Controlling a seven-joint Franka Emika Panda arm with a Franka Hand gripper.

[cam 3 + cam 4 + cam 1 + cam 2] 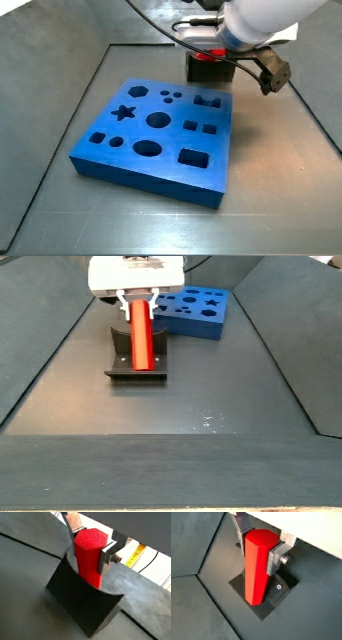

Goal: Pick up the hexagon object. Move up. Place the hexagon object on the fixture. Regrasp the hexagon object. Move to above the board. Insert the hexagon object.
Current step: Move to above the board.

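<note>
My end effector (261, 543) is clamped on the top of the bright red hexagonal bar (256, 569), which leans at a slant in the dark notched fixture (138, 361). If I let go carelessly, the bar could tip off the fixture.

Dark floor (227, 396): board (154, 125), fixture (138, 366).
</note>
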